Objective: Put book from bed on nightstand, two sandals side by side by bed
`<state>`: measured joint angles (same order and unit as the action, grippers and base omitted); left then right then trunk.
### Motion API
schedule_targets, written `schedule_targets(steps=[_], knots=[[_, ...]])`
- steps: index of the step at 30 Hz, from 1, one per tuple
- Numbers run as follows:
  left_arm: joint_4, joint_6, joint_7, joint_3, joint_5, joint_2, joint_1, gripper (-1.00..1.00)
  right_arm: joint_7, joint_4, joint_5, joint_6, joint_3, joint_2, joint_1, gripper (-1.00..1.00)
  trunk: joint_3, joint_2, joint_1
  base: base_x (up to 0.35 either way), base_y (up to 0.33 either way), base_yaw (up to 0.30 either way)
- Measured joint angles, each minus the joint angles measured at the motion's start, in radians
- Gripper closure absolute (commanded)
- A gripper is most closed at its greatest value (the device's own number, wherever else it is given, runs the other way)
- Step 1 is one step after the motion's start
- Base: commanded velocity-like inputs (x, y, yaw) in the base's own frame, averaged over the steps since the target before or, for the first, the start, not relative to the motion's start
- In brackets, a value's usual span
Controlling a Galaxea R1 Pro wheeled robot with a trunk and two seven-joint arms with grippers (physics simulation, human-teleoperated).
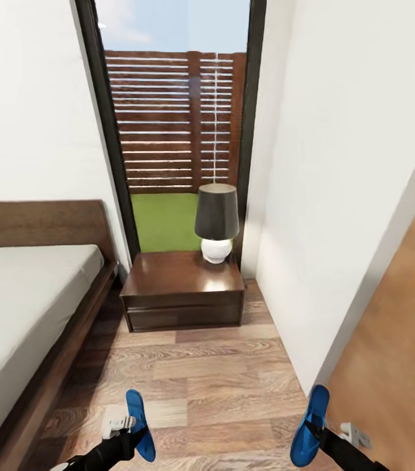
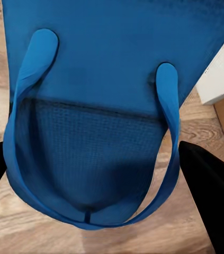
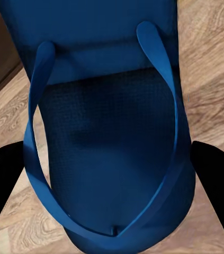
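Here the left gripper holds one blue sandal low over the plank floor, near the bed's wooden frame. In the left wrist view the sandal sits between the two black fingers, its straps looping toward the camera, and the fingers look clamped on its sole edges.

The right gripper holds the other sandal, close to the white wall and the brown door. In the right wrist view that sandal likewise lies between the dark fingers, gripped from both sides.

Both sandals stand on edge, tilted, heels pointing ahead, well apart from each other, with bare floor between them.

Ahead, a dark nightstand stands between the bed and the wall, under a tall window. A lamp with a dark shade and a white round base rests on the nightstand's back right corner. Through the window, green lawn and a slatted wooden fence show. The mattress top in sight is plain.
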<state>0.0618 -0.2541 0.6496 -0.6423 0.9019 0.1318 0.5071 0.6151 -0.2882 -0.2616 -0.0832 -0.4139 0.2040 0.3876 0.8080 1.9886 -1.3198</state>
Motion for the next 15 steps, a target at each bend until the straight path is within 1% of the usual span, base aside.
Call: schedule_targets(steps=[15], knots=[[0.0,0.0,-0.001,-0.001,0.0,0.0,0.0,1.0,0.0,0.0,0.0,0.0,0.0,0.0,0.0,1.0,0.0,0.0,0.0,0.314,-0.008,0.003]])
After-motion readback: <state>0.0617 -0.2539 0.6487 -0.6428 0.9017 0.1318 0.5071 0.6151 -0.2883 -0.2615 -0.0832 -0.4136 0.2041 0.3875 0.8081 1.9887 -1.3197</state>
